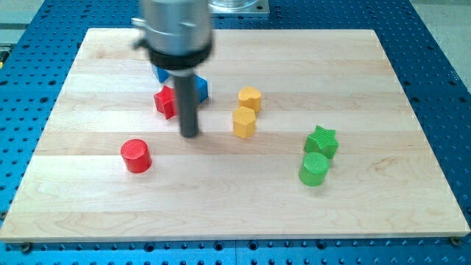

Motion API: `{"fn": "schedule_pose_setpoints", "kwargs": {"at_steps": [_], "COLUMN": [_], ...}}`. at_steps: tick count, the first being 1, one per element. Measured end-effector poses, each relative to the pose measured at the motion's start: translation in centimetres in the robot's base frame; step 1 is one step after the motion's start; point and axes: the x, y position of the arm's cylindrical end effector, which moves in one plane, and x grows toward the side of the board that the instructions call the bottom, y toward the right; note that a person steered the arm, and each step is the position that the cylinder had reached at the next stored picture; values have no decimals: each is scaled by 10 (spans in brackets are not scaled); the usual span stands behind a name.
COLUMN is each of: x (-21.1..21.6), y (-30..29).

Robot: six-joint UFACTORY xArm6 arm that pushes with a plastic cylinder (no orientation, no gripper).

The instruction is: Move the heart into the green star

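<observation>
The yellow heart (249,97) lies near the board's middle, just above a yellow hexagon (244,122). The green star (321,140) lies at the view's right, touching a green cylinder (314,168) just below it. My tip (189,135) rests on the board left of the yellow hexagon and lower left of the heart, apart from both. A red block (165,101) sits just left of the rod, partly hidden by it.
A red cylinder (136,156) lies at the lower left of my tip. Two blue blocks (200,87) sit behind the rod near the view's top, partly hidden by the arm's body (176,33). The wooden board (110,213) rests on a blue perforated table.
</observation>
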Motion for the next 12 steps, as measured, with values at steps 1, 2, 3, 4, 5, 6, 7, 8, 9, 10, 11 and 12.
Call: {"fn": "schedule_pose_setpoints", "kwargs": {"at_steps": [1,2,3,4,5,6,7,8,9,10,11,12], "x": [-3,0,-24,26,12,-13,-72,-61,4,-12,6,55], "y": [83,130,147,173,112,60,69,135,164,145,90,126]}}
